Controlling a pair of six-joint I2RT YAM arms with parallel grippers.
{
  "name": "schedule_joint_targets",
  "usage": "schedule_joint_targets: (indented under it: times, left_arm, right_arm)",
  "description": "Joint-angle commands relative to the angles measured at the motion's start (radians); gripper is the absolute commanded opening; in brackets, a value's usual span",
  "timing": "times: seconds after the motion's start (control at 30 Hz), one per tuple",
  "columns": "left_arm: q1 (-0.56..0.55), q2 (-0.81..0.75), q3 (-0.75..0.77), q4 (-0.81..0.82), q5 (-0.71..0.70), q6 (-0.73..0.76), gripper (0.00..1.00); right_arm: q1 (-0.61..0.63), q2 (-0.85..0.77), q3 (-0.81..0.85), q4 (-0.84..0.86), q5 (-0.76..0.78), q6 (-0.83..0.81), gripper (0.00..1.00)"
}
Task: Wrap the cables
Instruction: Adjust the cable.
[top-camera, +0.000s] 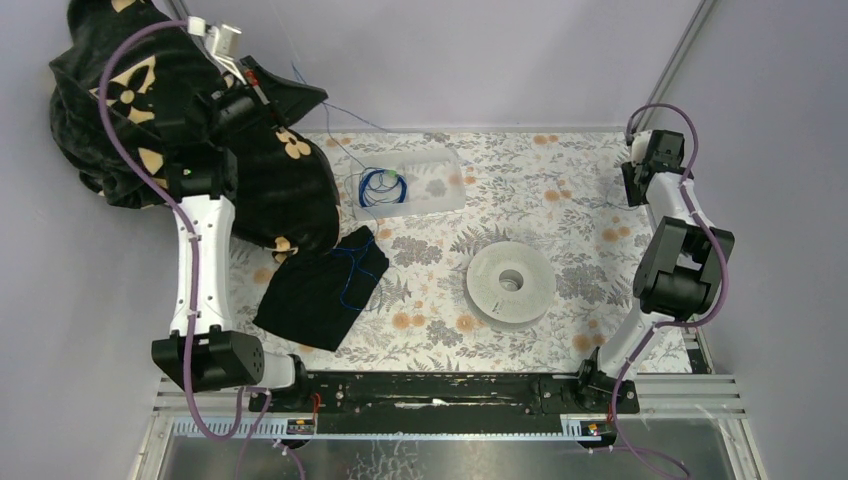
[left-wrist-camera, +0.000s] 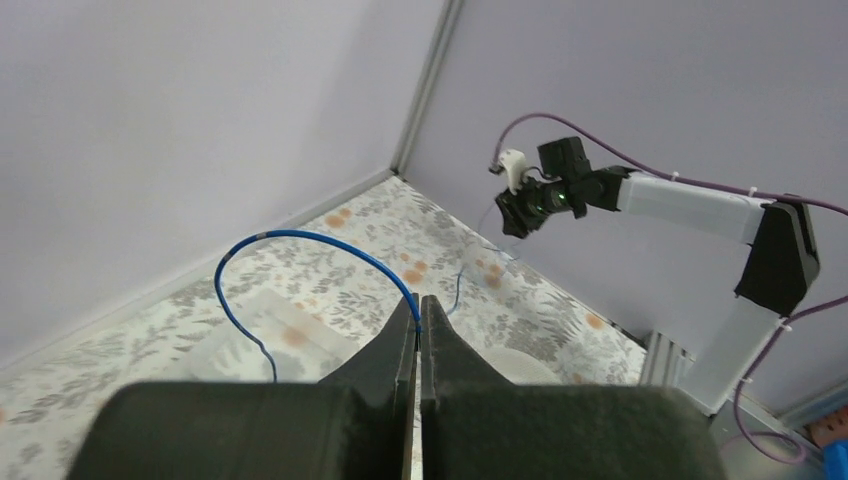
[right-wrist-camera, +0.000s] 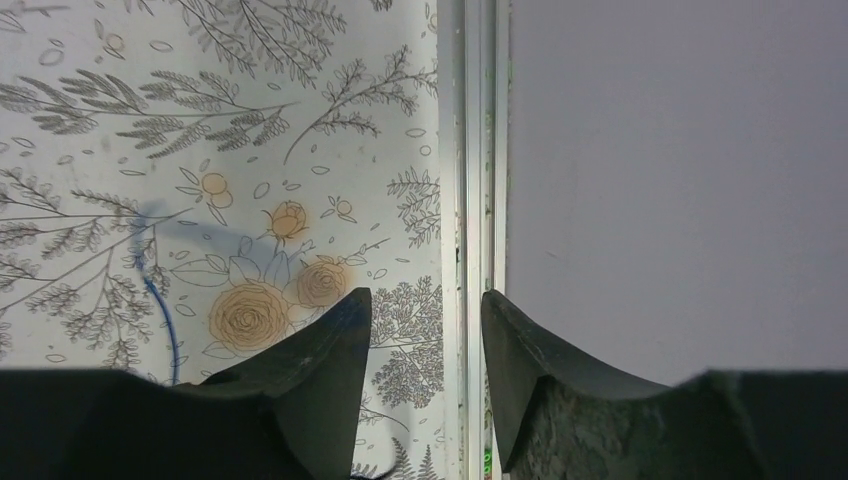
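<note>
the left hand (left-wrist-camera: 418, 322) is high up over the far left corner of the flowered table (top-camera: 560, 200). its jaws are pressed fully together on a thin blue cable (left-wrist-camera: 300, 238) — the cable bends up in an arch from the fingertips and falls back toward the table. the right hand (right-wrist-camera: 425, 296) is at the far right edge of the table, low over it. its jaws stand about half apart and hold nothing. a blurred blue strand (right-wrist-camera: 158, 300) lies on the table just left of its fingers. in the top view a coil of blue cables (top-camera: 381, 186) rests in a clear plastic tray (top-camera: 445, 190). another blue wire (top-camera: 350, 272) straggles over a black cloth (top-camera: 310, 300) near the tray. a white disc (top-camera: 510, 283) with a hole in the middle lies flat — well apart from both hands.
</note>
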Motion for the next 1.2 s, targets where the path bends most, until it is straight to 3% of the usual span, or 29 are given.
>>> schedule_joint_targets:
  times: [0.0, 0.13, 0.2, 0.23, 0.3, 0.37, 0.53, 0.73, 0.97, 1.17]
  left_arm:
    - [0.086, 0.009, 0.082, -0.021, 0.000, -0.002, 0.00]
    - [0.118, 0.009, 0.081, -0.043, -0.010, 0.017, 0.00]
    - [0.119, 0.005, 0.063, -0.049, -0.021, 0.034, 0.00]
    - [0.118, 0.002, 0.052, -0.052, -0.026, 0.043, 0.00]
    - [0.116, -0.003, 0.021, -0.071, -0.044, 0.074, 0.00]
    - [0.113, -0.010, -0.021, -0.071, -0.054, 0.094, 0.00]
    - [0.078, -0.021, -0.125, -0.109, -0.109, 0.187, 0.00]
    - [-0.125, 0.023, -0.201, -0.331, -0.345, 0.488, 0.00]
    - [-0.308, 0.117, -0.270, -0.470, -0.526, 0.692, 0.05]
    - [-0.399, 0.210, -0.247, -0.649, -0.616, 0.852, 0.24]
  right_arm:
    - [-0.030, 0.018, 0.047, -0.007, -0.022, -0.013, 0.52]
    - [-0.048, 0.026, 0.047, -0.013, -0.079, -0.006, 0.47]
    - [-0.051, 0.021, 0.044, -0.026, -0.145, -0.001, 0.32]
    - [-0.050, 0.014, 0.042, -0.033, -0.187, 0.004, 0.19]
    - [-0.051, 0.000, 0.050, -0.054, -0.275, 0.018, 0.06]
    - [-0.050, -0.016, 0.062, -0.073, -0.363, 0.047, 0.01]
    - [-0.051, -0.043, 0.111, -0.125, -0.587, 0.155, 0.00]
    - [-0.028, -0.046, 0.188, -0.201, -0.936, 0.323, 0.00]
    - [0.119, -0.137, 0.145, -0.154, -0.986, 0.417, 0.00]
    - [0.242, -0.209, 0.124, -0.104, -0.986, 0.462, 0.00]
